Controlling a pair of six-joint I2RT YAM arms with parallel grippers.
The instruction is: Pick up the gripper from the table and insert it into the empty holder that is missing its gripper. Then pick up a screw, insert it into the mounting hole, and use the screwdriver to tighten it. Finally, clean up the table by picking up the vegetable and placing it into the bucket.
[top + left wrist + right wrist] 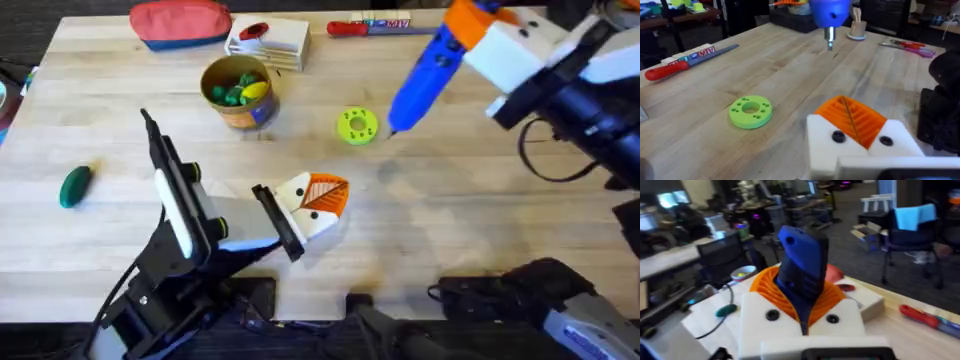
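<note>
right gripper point(478, 38) clamps the screwdriver point(425, 76), tip tilted down-left | holder point(305, 215) near-left of tip, lying on the table | we judge right arm drives

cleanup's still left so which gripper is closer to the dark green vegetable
Left. The left gripper sits mid-table, nearer the vegetable at the left edge; the right gripper is raised far right, holding the blue screwdriver.

Black jointed arms with looping cables end in each white claw point(315, 205), orange ribbed pads point(852, 117), dark screws.
</note>
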